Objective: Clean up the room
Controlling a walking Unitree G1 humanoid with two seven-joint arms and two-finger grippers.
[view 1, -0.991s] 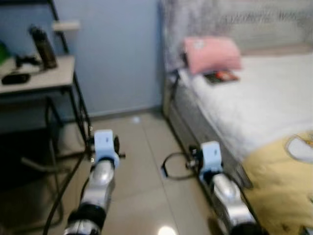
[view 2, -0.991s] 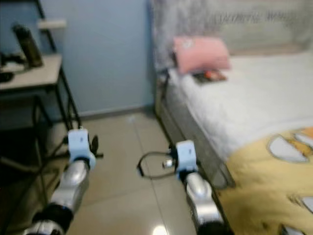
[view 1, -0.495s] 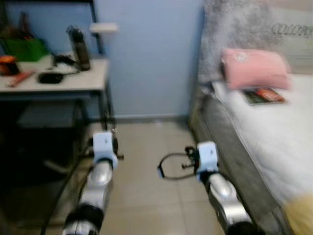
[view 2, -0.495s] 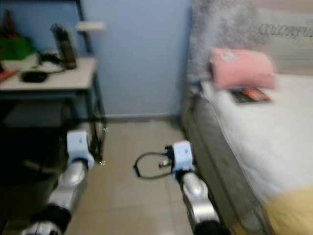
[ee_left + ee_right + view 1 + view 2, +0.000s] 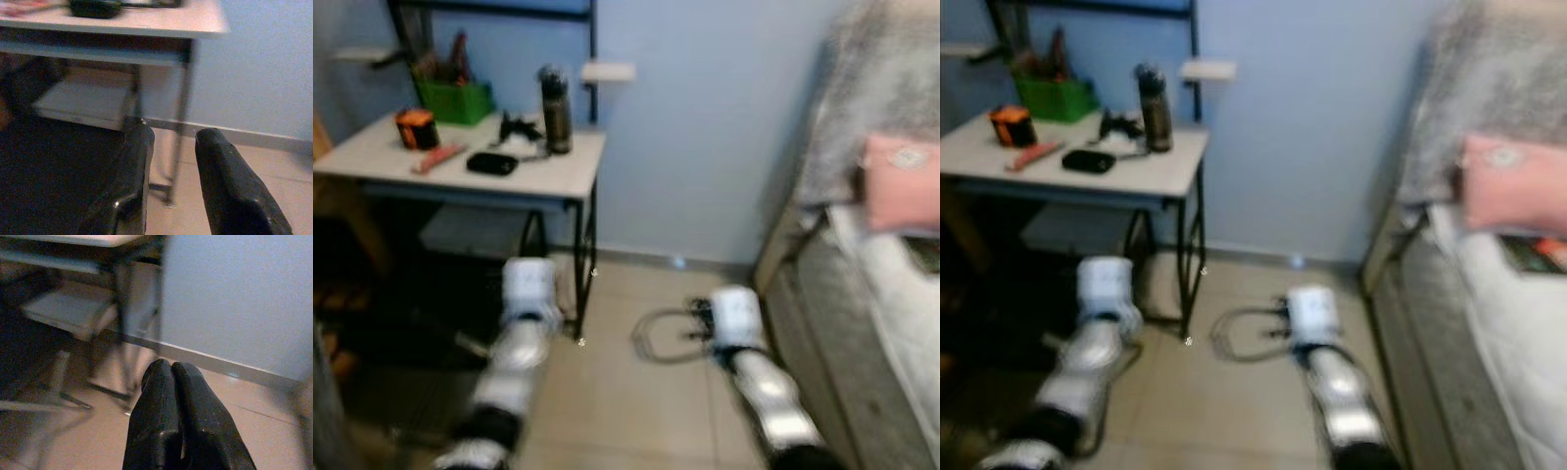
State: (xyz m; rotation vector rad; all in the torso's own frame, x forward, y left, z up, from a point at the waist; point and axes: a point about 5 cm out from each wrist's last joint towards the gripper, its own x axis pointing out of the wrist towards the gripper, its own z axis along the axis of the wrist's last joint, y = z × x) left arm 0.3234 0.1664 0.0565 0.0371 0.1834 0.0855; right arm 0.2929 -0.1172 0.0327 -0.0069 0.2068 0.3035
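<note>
A white desk (image 5: pixel 563 178) stands at the left against the blue wall. On it are a dark bottle (image 5: pixel 554 110), a green basket (image 5: pixel 458 100), an orange and black tape measure, a black case (image 5: pixel 491 164) and a pinkish flat item (image 5: pixel 437 158). At the right a pink pillow (image 5: pixel 901 181) and a book (image 5: pixel 1538 253) lie on the bed (image 5: pixel 1518 323). Both silver arms are held forward over the floor. My left gripper (image 5: pixel 173 134) is open with nothing between its fingers. My right gripper (image 5: pixel 171 366) is shut. A dark cable loop (image 5: pixel 661 338) hangs beside the right wrist.
Black metal desk legs (image 5: pixel 579 264) and a low shelf (image 5: pixel 83 100) sit under the desk, with a dark space to their left. Beige floor tiles (image 5: pixel 636 411) run between the desk and the bed's grey side (image 5: pixel 822 323). The picture is blurred.
The whole picture has shifted: the camera has turned left, so the desk now sits ahead and the bed at the right edge. The arms keep their pose.
</note>
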